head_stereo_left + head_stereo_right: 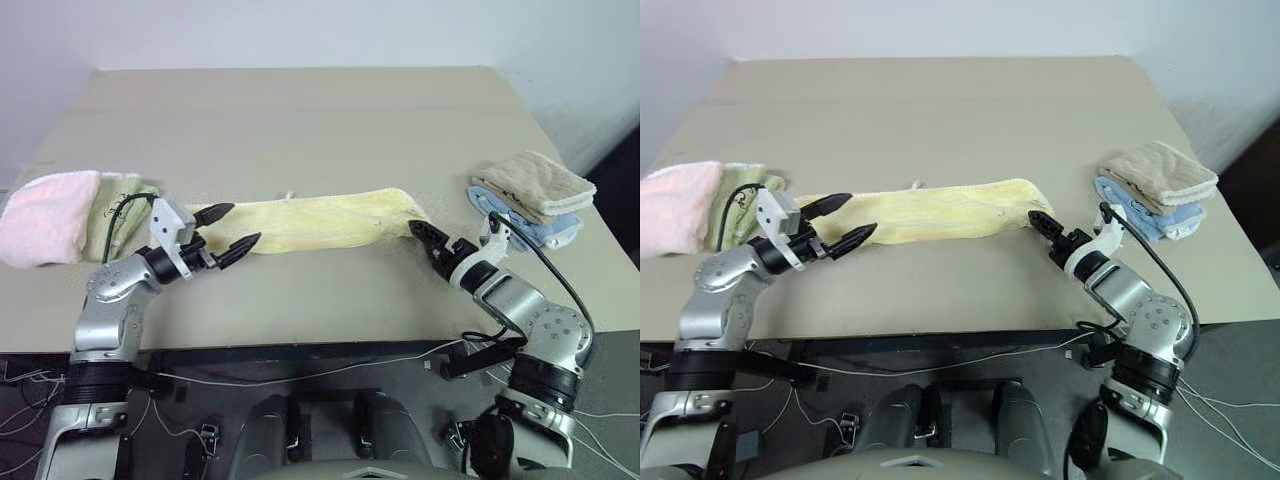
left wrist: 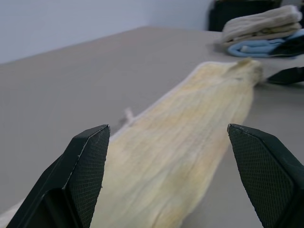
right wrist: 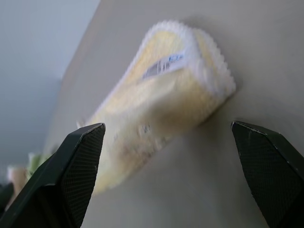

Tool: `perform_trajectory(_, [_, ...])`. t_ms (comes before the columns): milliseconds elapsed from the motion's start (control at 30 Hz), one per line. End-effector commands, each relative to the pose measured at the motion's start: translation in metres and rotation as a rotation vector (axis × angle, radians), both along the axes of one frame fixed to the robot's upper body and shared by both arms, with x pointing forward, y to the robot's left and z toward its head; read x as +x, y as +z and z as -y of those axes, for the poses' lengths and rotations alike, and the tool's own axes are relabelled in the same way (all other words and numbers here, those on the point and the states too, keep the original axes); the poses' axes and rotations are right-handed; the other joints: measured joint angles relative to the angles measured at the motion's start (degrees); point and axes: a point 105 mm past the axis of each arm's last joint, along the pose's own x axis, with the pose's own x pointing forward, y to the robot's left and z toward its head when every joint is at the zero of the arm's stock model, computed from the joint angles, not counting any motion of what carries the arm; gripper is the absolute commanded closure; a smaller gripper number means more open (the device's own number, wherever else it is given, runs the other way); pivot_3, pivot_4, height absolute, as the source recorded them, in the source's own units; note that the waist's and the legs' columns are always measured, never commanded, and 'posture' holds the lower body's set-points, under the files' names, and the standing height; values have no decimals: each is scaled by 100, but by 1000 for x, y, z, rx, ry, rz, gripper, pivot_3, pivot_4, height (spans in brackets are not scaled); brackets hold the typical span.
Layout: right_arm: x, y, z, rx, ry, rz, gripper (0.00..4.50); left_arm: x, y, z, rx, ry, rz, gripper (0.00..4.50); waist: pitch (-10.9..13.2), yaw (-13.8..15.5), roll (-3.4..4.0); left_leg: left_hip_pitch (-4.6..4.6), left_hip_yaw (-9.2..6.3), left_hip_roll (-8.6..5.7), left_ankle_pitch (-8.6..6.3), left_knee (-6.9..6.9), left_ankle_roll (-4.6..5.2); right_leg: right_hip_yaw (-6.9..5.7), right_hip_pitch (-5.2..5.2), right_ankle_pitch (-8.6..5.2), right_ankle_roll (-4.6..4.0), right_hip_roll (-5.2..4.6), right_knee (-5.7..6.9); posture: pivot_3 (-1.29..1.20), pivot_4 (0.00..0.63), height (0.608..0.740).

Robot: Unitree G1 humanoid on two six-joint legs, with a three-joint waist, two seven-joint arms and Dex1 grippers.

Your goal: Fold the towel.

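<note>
Nearest the head camera, the left gripper [image 1: 237, 228] and the right gripper [image 1: 424, 236] both stand wide apart and hold nothing, one at each end of the towel [image 1: 310, 220]. That pale yellow towel lies as a long narrow strip across the middle of the table [image 1: 300, 110], already doubled lengthwise by the look of it, its white hemmed end and label facing the right wrist camera. From here the next fold looks to be end over end. To do it well, each gripper should take both layers at its own end corner, pinching hem and all so the layers do not slip apart, then one end should be carried over to meet the other squarely. Off the left end lie a pink towel [image 1: 45, 215] and a greenish cloth [image 1: 118, 220]; off the right end sits a beige folded towel [image 1: 535, 183] on a blue cloth [image 1: 545, 230], both near enough to snag.
</note>
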Motion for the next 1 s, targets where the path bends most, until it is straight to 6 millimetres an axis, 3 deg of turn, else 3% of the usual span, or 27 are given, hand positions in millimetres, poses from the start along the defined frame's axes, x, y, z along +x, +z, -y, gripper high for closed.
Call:
perform_trajectory(33, [11,-2,-6,71,-20,-38,31,-5,8,11,-5,-32,35,365,0,2,0,0,0,0,0,0,1,0,0,0,0,1,0,0,150,740])
perform_trajectory(333, [33,-12,-12,132,-73,-121,31,-12,2,20,-16,-42,29,365,-12,-95,-6,6,0,9,-5,0,9,1,6,0,0,13,0,0,150,740])
perform_trajectory(767, [39,-2,-2,180,-126,-73,4264,-12,-3,21,-22,-28,25,365,-22,-116,-10,6,-2,10,-10,-1,17,1,8,0,0,13,-3,0,150,740])
perform_trajectory(800, [39,-1,0,181,-136,-64,4483,-12,-3,21,-22,-28,25,365,-24,-115,-11,6,-2,10,-14,-1,24,1,8,0,0,13,-4,0,150,740])
perform_trajectory(1000, [38,7,27,141,-220,-34,4483,-11,-6,23,-22,-33,20,365,-24,-81,-8,5,-2,8,-14,-1,24,1,7,0,0,9,-4,0,150,740])
